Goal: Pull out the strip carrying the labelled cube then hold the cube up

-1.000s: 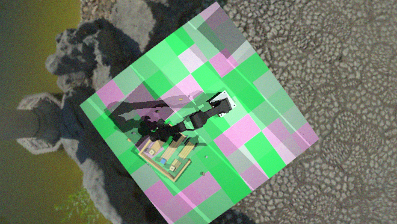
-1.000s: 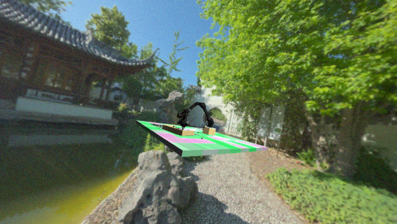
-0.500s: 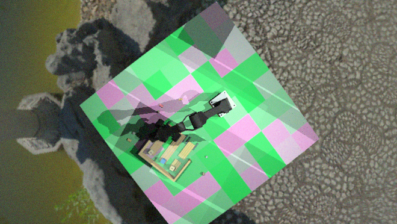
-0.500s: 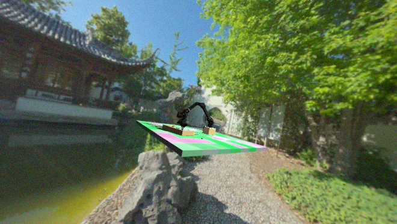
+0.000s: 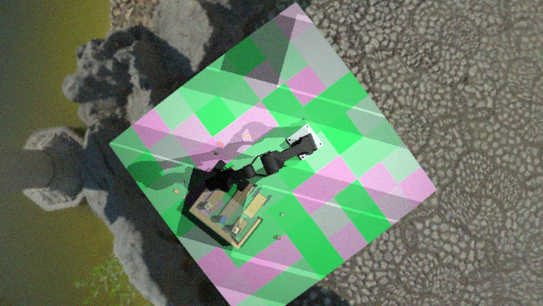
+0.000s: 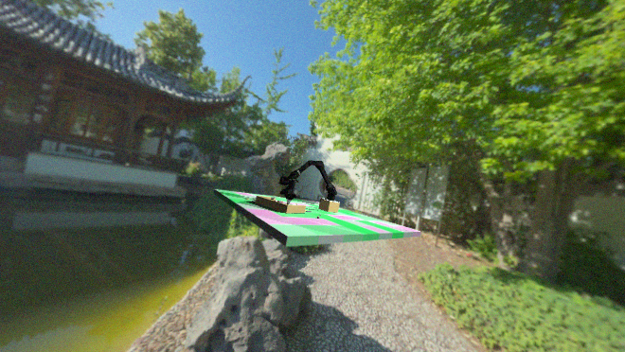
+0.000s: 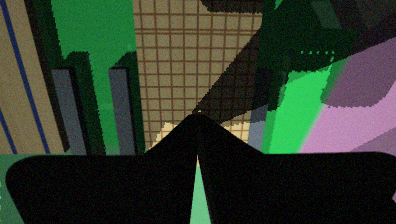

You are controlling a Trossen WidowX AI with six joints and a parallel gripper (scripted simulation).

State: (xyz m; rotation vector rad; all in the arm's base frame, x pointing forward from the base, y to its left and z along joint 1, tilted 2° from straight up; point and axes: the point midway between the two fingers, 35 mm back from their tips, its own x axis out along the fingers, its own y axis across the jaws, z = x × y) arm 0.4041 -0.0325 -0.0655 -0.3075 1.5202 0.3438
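Observation:
My gripper [image 6: 289, 202] [image 7: 196, 123] is shut, with nothing seen between its fingertips. It points down over the near part of the left strip, which has a brown grid pattern; touch cannot be told. A blue cube [image 5: 223, 219] is at the middle strip's far end. A pale strip [image 5: 256, 206] [image 7: 17, 75] with blue lines lies beside the left strip. Tan blocks [image 5: 210, 206] [image 5: 238, 227] are in the tray's far part; their labels are too small to read. The arm and shadow hide part of the tray's left side.
A low wooden wall [image 5: 215, 226] [image 6: 272, 204] bounds the strips' far side. Grey upright rails [image 7: 64, 100] [image 7: 119, 100] stand between the two strips. Small bits [image 5: 177, 191] [image 5: 246, 135] [image 5: 220, 144] [image 5: 278, 237] lie on the checkered table top [image 5: 304, 230].

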